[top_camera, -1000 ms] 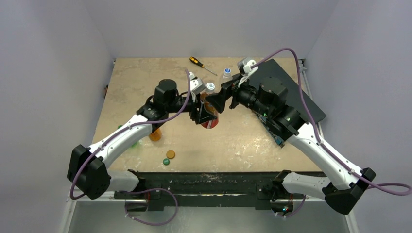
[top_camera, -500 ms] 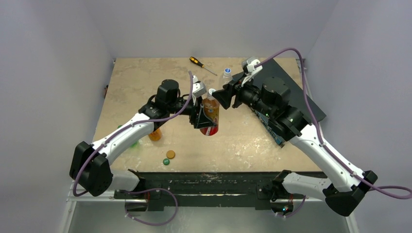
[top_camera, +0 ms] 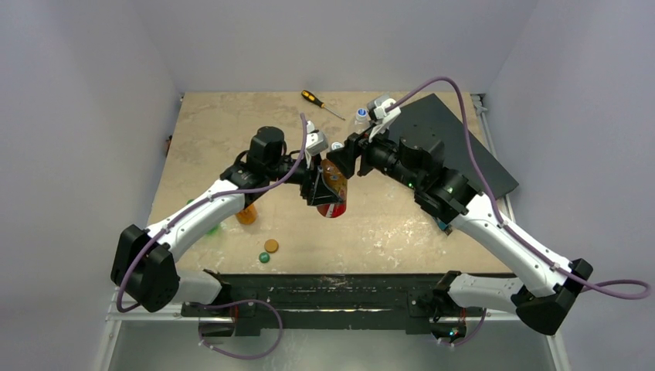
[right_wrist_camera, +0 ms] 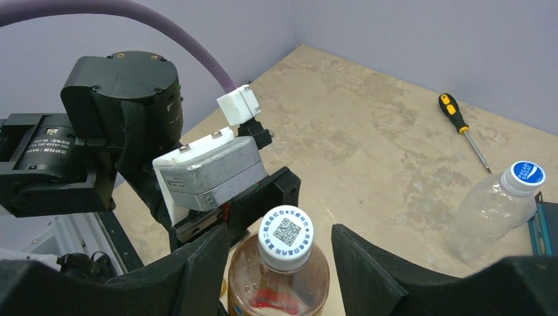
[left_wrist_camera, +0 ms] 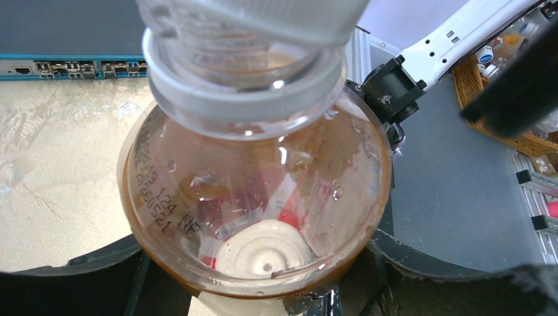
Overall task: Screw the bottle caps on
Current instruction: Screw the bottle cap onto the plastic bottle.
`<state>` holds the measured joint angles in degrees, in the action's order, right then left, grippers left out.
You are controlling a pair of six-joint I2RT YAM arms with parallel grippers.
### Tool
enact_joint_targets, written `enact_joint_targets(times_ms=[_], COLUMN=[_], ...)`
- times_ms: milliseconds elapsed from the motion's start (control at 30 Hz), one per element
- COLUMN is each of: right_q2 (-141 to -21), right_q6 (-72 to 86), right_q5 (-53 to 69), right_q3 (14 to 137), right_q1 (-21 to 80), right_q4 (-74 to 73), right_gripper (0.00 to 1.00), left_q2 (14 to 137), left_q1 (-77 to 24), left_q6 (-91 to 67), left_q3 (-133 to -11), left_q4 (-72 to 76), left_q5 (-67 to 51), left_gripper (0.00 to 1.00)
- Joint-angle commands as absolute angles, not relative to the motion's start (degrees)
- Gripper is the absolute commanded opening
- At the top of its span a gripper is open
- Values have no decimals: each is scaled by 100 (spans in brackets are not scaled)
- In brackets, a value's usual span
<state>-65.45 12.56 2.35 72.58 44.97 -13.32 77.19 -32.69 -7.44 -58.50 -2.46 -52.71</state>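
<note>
My left gripper [top_camera: 324, 188] is clamped on the body of the amber bottle [left_wrist_camera: 256, 204], holding it near the middle of the table [top_camera: 232, 131]. Its white cap [right_wrist_camera: 286, 237] sits on the neck. My right gripper [right_wrist_camera: 279, 245] straddles that cap, fingers apart with a gap on each side. A clear bottle [right_wrist_camera: 487, 214] is at one o'clock from the amber one. A loose orange cap [top_camera: 271, 246] and green cap [top_camera: 264, 257] lie at seven o'clock.
</note>
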Motion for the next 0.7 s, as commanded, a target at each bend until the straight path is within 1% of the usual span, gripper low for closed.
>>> enact_joint_targets(times_ms=[0,133,300,333,467,567,667], right_q2=[-6564,-6625,-6659,-6668,-6689,-6688,-6704], right_q6=[1144,1134,1134,1126,1112,1116,1117], right_q5=[18,-106,-145,-127,-95,-84,-96], right_q3=[7556,7610,7624,7627,7630,7614,7613], right_q1=[4568,4579,4582,4584,4580,4584,4585], right_q4=[-1233,-1282,-1353,-1362,-1400,-1391,-1413], right_gripper=[62,58,48,48,54,52,45], left_q2=[7723,7720,7705,7700,7695,7699,7704], left_q1=[-3227,-3233,-3231,-3232,-3234,-3234,-3230], left_q6=[-677,-690,-690,-691,-690,-694,-692], left_q3=[-5995,-5996,-6003,-5995,-5993,-5986,-5994], left_q4=[-180,-171,-164,-160,-163,-165,-165], left_q5=[-5480,-5493,-5511,-5506,-5519,-5527,-5528], left_gripper=[0,0,0,0,0,0,0])
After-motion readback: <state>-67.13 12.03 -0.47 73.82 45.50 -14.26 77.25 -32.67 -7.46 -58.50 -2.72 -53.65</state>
